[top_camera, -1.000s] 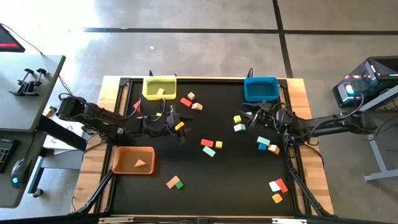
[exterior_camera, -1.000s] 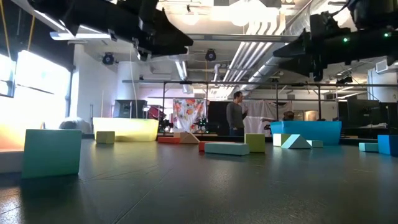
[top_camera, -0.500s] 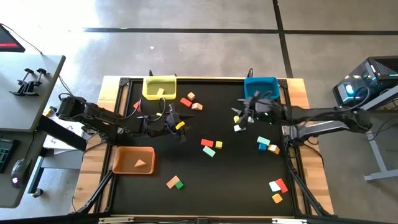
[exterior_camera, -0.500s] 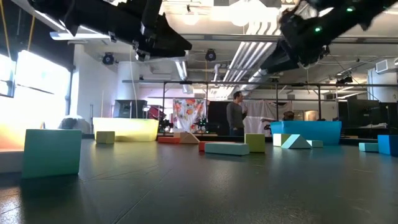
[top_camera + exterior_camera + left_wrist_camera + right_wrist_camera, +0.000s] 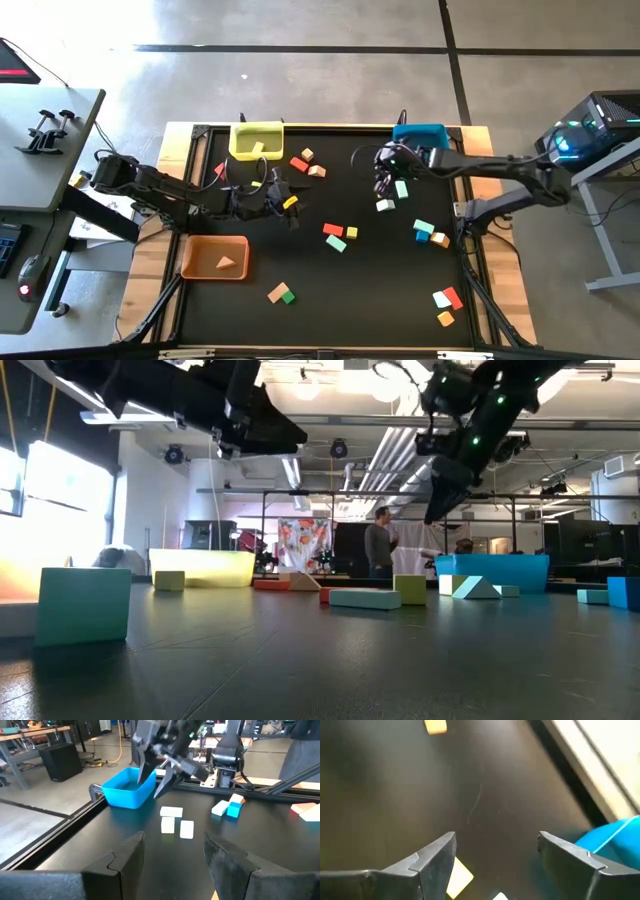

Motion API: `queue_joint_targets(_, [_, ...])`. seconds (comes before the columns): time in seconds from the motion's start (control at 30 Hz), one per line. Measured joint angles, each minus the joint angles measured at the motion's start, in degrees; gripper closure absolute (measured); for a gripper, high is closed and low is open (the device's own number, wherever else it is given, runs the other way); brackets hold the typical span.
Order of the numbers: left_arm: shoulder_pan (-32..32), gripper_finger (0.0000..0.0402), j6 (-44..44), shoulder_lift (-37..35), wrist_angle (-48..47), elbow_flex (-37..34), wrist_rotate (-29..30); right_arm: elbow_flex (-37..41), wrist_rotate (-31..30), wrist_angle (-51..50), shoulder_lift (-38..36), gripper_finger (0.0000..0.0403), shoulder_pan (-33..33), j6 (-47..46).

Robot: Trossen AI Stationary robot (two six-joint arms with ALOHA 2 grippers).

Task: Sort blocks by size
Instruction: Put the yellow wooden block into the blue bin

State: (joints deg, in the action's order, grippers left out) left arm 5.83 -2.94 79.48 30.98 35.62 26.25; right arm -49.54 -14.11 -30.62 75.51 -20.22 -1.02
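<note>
1. Right gripper (image 5: 383,180) hovers above the table beside the blue bin (image 5: 420,136), fingers spread, holding nothing.
2. Mint block (image 5: 401,188) and a yellow block (image 5: 384,205) lie just beside and below it.
3. Left gripper (image 5: 290,205) waits well apart, clamped on a small yellow block (image 5: 289,202).

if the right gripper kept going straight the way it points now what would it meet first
Probably the bare black mat ahead of the fingertips of the right gripper, beside the blue bin. Nothing shows between the gripper and the mat, though depth is hard to judge.
</note>
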Motion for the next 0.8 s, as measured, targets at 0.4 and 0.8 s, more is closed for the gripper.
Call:
queue_joint_targets(0.4, [0.34,0.0213,0.05,0.00,-0.20,0.00,-0.09,3.78,10.34,-1.06,4.74,0.0125,-3.80,0.09])
queue_joint_targets(0.8, [0.32,0.0213,0.02,0.00,-0.28,0.00,-0.10,5.67,12.42,3.45,12.75,0.0127,-3.66,2.58])
